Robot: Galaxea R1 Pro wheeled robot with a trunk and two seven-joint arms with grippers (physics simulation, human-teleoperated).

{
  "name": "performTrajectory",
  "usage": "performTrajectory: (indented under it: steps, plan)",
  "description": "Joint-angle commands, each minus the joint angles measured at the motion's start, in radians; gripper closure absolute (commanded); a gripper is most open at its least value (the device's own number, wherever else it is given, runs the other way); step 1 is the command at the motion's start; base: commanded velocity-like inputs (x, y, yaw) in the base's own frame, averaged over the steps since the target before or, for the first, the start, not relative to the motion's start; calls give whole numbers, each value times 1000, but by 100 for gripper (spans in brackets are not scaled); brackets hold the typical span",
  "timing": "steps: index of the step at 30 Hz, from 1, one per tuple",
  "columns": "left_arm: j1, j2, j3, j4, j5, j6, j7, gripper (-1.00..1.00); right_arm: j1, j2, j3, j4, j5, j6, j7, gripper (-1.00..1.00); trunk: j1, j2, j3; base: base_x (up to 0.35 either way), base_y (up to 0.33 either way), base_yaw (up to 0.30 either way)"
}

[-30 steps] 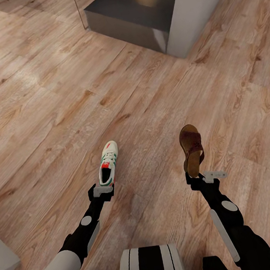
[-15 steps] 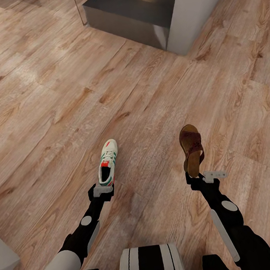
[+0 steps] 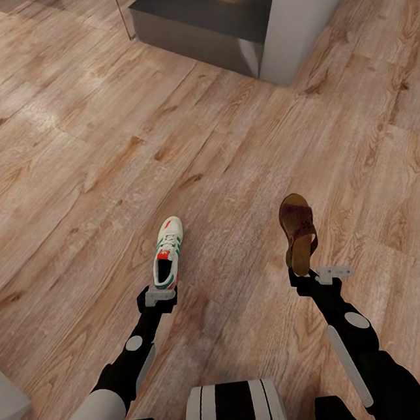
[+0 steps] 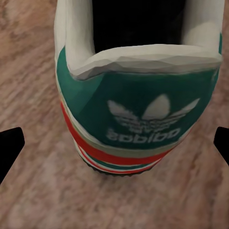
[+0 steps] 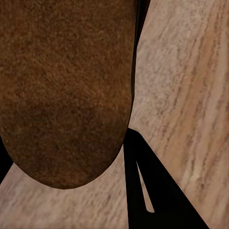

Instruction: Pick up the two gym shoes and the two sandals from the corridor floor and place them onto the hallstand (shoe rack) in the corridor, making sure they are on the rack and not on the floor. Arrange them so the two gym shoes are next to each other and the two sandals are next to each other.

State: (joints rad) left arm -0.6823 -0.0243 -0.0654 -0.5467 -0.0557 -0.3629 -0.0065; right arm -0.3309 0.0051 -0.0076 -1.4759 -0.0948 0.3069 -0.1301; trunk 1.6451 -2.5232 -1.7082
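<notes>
Nothing has shifted over the last second. Lower left of centre, the left gripper [image 3: 160,295] stays clamped on the white green-striped sneaker [image 3: 167,253]; right of centre, the right gripper [image 3: 304,278] keeps the brown suede sandal [image 3: 298,232] pinched. Carrying to the rack remains.

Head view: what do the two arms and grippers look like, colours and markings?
Both forearms are black with a round grey disc each. The left arm turns white toward the shoulder; the right arm carries a long pale strip. Each wrist bears a light grey bracket behind the left gripper and right gripper.
</notes>
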Motion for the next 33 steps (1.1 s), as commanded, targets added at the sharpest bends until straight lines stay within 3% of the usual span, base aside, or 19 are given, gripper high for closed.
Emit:
performTrajectory:
  steps: [1, 33]
  plan:
    - [0, 0, 2, 1, -6, -3, 0, -100, 0, 0, 0, -1, -13, 5, -6, 100, 0, 0, 0, 0, 0, 0]
    - [0, 0, 3, 1, -6, -3, 0, -100, 0, 1, 0, -2, -13, 5, -6, 100, 0, 0, 0, 16, 0, 0]
